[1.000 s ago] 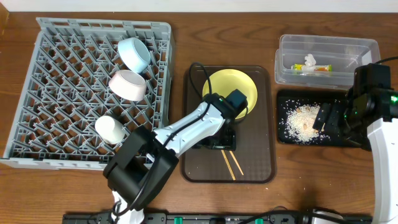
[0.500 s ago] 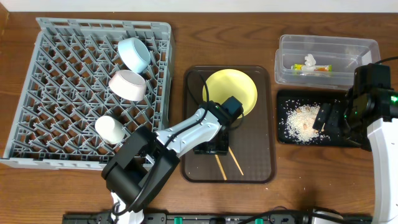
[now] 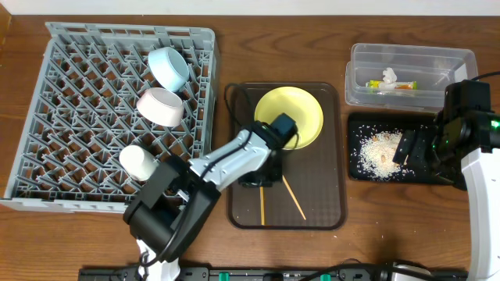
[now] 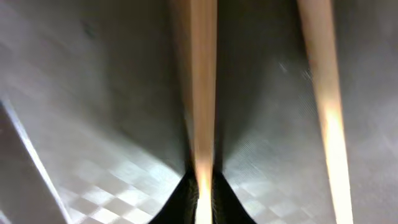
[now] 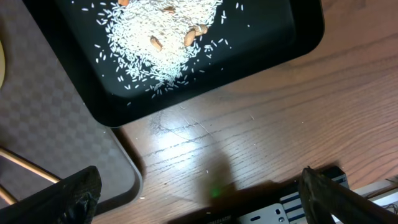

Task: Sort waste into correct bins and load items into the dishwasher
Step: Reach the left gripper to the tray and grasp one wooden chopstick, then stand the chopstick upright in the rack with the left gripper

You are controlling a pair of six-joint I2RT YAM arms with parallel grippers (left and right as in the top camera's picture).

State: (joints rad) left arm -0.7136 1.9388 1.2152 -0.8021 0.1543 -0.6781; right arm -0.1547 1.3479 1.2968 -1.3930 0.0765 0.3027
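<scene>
Grey dish rack [image 3: 86, 94]: we see it filling the left of the table, the biggest thing there.
Brown tray [image 3: 320, 195]: just right of the rack, at the table's middle.
Clear tub [image 3: 461, 62]: far right at the back, touching or nearly touching the black tray [image 3: 355, 176] in front of it.
Yellow plate [image 3: 301, 113]: on the brown tray's far half.
Blue bowl [image 3: 169, 67]: tilted among the rack's pegs, near its right edge.
Pink bowl [image 3: 162, 106]: tilted in the rack, just in front of the blue one.
Right gripper [image 3: 414, 148]: over the black tray; its wrist view shows the fingers [image 5: 68, 193] spread wide with nothing between them.
Left gripper [image 4: 202, 193]: low over the brown tray, fingertips pinched together on the gripped chopstick [image 4: 202, 93].
White cup [image 3: 138, 162]: on its side in the rack's near part.
Gripped chopstick, from above [image 3: 262, 204]: on the tray's near half; we cannot tell if it is lifted.
Free chopstick [image 3: 294, 197]: beside it, angled, apart.
Rice crumbs [image 3: 379, 150]: heaped in the black tray.
Tissue [image 3: 388, 76] and wrapper [image 3: 402, 86]: together in the clear tub.
</scene>
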